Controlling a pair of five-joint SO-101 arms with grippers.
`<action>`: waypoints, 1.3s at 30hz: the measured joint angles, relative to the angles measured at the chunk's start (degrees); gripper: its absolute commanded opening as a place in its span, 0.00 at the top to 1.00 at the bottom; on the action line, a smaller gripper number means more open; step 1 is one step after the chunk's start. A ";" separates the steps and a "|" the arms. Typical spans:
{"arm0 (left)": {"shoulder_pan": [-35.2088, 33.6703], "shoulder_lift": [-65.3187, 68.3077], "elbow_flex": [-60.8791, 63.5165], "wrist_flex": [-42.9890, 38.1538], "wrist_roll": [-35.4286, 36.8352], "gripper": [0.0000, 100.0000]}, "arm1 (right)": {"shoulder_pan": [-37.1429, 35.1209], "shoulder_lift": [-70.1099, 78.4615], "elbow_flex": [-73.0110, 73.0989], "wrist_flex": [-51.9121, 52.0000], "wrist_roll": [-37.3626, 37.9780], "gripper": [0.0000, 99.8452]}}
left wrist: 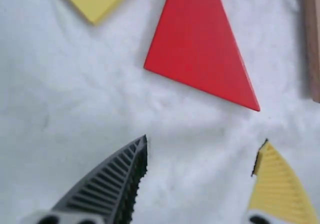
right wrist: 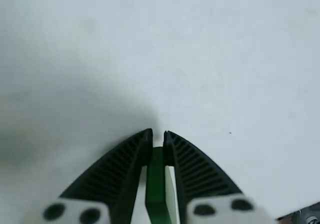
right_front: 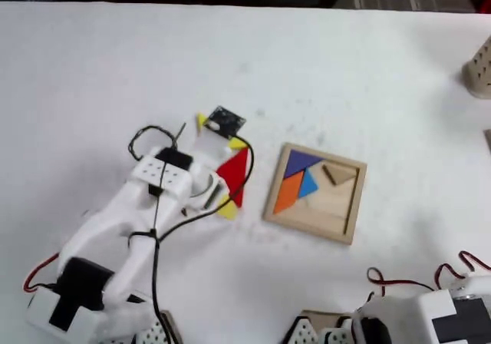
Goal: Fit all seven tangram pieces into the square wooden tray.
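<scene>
Left gripper (left wrist: 204,151): fingers spread wide, nothing between them. The red triangle (left wrist: 200,49) lies flat just ahead of the tips. In the high view it sits left of centre, just beside the wooden tray (right_front: 314,229), long edge running up-down. Right gripper (right wrist: 158,136) pinches a green piece (right wrist: 157,184); left gripper judged nearer the triangle.

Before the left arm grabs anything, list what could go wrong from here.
1. The red triangle lies flat on the table ahead of the open left pincer; closing on it may just shove it toward the tray wall beside it.
2. The right pincer is shut on a narrow green piece; it could twist or slip on the way to the tray.
</scene>
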 measured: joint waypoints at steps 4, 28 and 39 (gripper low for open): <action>0.00 0.00 0.00 0.00 0.00 0.65 | -1.49 -0.62 0.00 0.88 -1.76 0.98; -0.18 0.00 2.64 -1.76 0.00 0.65 | -33.58 -0.62 -15.65 25.05 -29.54 0.98; -5.01 0.00 2.64 -4.84 0.00 0.64 | -35.87 -0.62 -19.34 31.12 -27.43 0.81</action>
